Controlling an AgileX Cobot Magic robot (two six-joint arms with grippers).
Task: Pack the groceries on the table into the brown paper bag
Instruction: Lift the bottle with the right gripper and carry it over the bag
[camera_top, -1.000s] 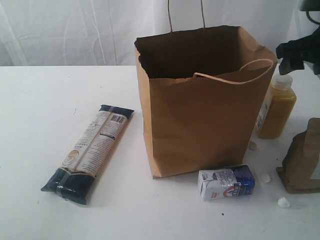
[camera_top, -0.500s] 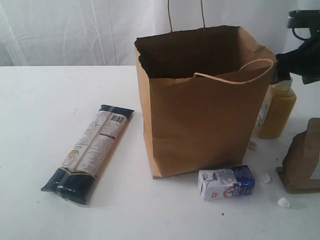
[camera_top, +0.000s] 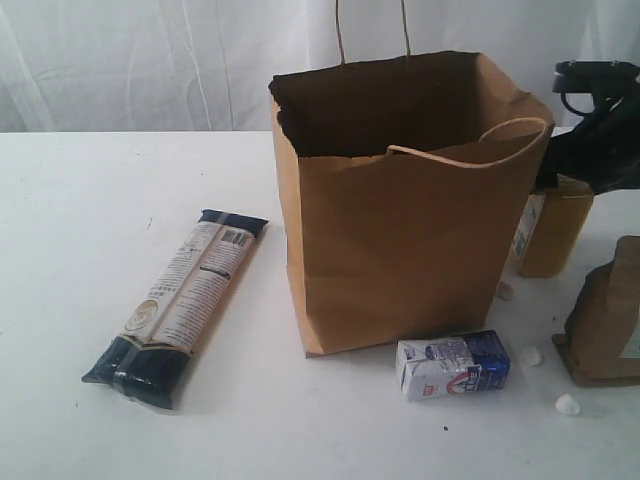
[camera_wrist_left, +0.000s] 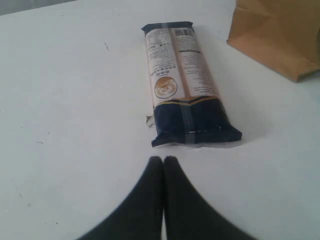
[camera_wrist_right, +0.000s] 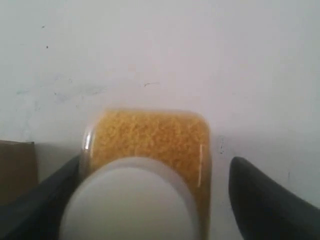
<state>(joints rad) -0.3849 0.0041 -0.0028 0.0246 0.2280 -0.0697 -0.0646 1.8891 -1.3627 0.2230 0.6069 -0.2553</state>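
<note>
Yellow juice bottle (camera_top: 553, 228) stands upright on the white table (camera_top: 100, 200), just beside the right side of the brown paper bag (camera_top: 400, 250). Right gripper (camera_wrist_right: 155, 195) hangs over its white cap with jaws spread wide on either side, gripping nothing. To grasp well, it should probably sink lower so the pads meet the squarish body (not the slick cap), centred, then close. Left gripper (camera_wrist_left: 163, 165) is pinched closed and empty, near the dark-blue end of the pasta packet (camera_wrist_left: 182, 85). That packet shows a barcode and fine print; none is legible.
</note>
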